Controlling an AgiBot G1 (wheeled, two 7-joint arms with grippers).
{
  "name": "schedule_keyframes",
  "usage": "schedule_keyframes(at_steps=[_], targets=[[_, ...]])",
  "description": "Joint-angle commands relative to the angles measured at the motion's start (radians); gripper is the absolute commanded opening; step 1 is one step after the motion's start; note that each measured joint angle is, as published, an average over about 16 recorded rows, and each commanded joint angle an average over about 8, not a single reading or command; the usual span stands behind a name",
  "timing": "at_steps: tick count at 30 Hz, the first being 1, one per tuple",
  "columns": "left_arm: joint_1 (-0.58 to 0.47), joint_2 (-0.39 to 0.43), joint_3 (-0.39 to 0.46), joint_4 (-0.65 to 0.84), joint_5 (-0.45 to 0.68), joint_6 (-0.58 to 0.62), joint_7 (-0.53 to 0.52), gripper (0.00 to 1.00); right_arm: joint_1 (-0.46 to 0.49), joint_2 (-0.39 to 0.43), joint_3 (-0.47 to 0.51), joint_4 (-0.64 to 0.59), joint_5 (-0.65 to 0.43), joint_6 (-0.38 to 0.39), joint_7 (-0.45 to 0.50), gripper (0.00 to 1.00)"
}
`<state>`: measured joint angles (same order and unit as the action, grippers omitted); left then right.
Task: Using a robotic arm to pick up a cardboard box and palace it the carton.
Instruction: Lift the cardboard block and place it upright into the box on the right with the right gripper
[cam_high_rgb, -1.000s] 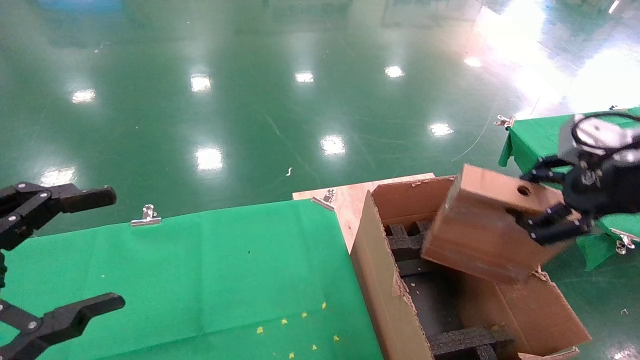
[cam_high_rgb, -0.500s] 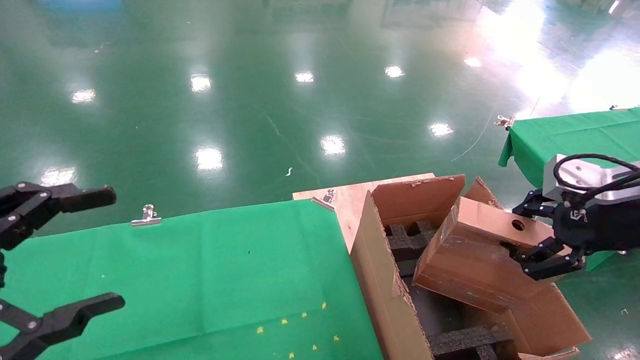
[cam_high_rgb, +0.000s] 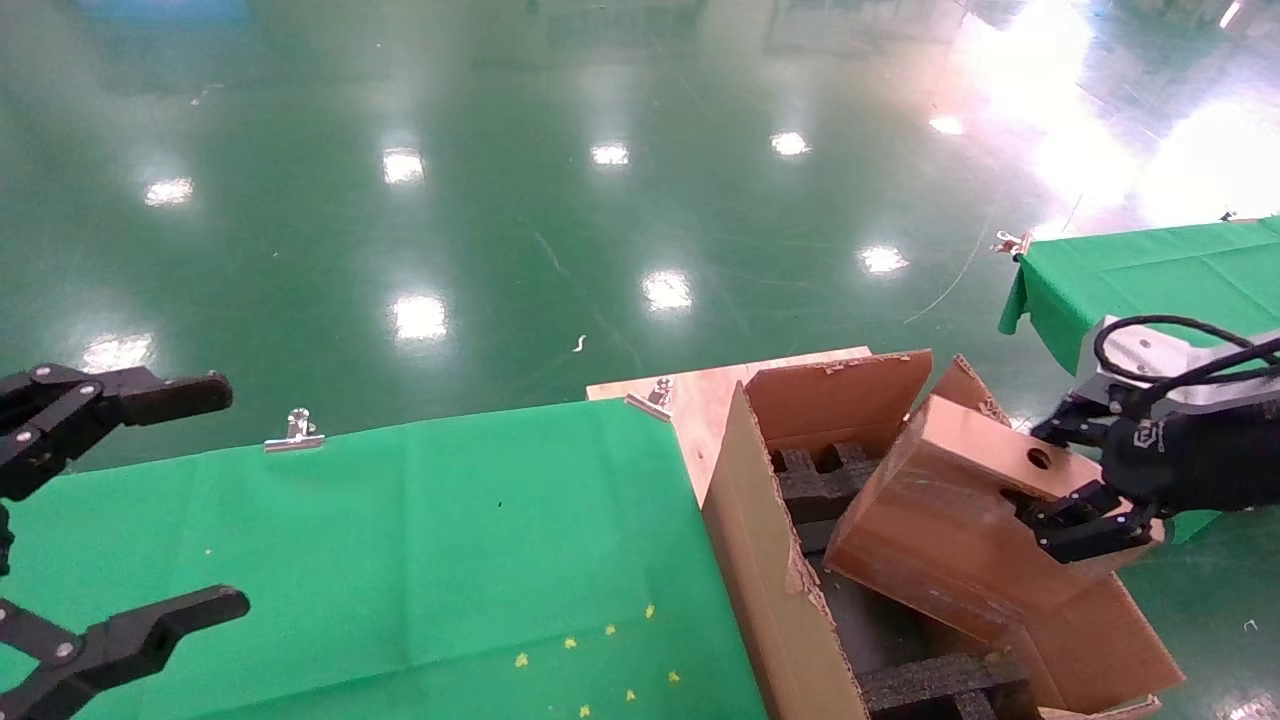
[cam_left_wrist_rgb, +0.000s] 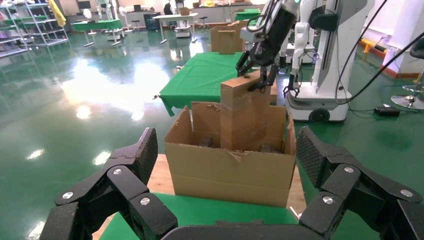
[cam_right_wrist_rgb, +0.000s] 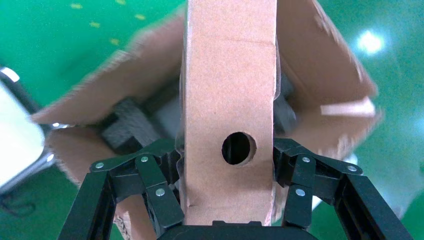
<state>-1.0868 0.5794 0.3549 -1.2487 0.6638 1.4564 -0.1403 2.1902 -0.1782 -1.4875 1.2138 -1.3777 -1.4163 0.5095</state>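
The cardboard box (cam_high_rgb: 950, 510), brown with a round hole near its top edge, hangs tilted with its lower end inside the carton (cam_high_rgb: 760, 560). My right gripper (cam_high_rgb: 1050, 480) is shut on the box's upper end, one finger on each side face. The right wrist view looks down the box (cam_right_wrist_rgb: 230, 100) with the hole between the fingers (cam_right_wrist_rgb: 155, 190) and the carton (cam_right_wrist_rgb: 325, 65) open below. From the left wrist view the box (cam_left_wrist_rgb: 245, 117) stands up out of the carton (cam_left_wrist_rgb: 230, 175). My left gripper (cam_high_rgb: 215, 495) is parked open at the left, holding nothing.
Black foam inserts (cam_high_rgb: 820, 470) line the carton's floor. The carton stands on the bare wooden end of a green-clothed table (cam_high_rgb: 400, 540) with a metal clip (cam_high_rgb: 293, 432). A second green table (cam_high_rgb: 1150, 270) lies at the right, behind my right arm.
My right gripper has come down with the cardboard box, whose lower end has gone from above the carton's rim to inside it. The left arm has not moved.
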Motion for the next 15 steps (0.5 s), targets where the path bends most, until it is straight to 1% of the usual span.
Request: schedule_keyframes(at_steps=[1,4,8,11,15], targets=[[0.000,0.000,0.000,0.000,0.000,0.000,0.000,1.00,-0.015,0.014,-0.010,0.028,-0.020,0.038,0.052,0.00],[0.000,0.000,0.000,0.000,0.000,0.000,0.000,1.00,-0.037,0.031,-0.029,0.092,-0.078,0.103,0.182,0.00],[0.000,0.000,0.000,0.000,0.000,0.000,0.000,1.00,-0.063,0.032,-0.053,0.135,-0.155,0.160,0.338,0.00],[0.000,0.000,0.000,0.000,0.000,0.000,0.000,1.00,-0.080,0.019,-0.069,0.140,-0.195,0.179,0.444,0.00],[0.000,0.000,0.000,0.000,0.000,0.000,0.000,1.00,-0.097,-0.005,-0.085,0.142,-0.222,0.183,0.582,0.00]])
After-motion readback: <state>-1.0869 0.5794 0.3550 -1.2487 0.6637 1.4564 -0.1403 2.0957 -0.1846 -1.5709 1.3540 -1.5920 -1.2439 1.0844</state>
